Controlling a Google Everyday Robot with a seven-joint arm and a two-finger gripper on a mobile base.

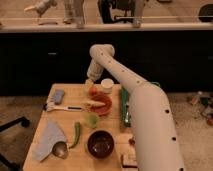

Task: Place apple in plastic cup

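The apple, small, round and orange-red, sits on the wooden table at the back edge of the shallow orange bowl. A pale plastic cup stands upright just to its right, at the back of the table. My gripper hangs down from the white arm, directly above the apple and just left of the cup. The arm hides part of the table's right side.
A small green cup stands in front of the orange bowl. A dark bowl, a green pepper, a grey cloth with a spoon, a white-handled utensil and a blue sponge lie around. A green tray is on the right.
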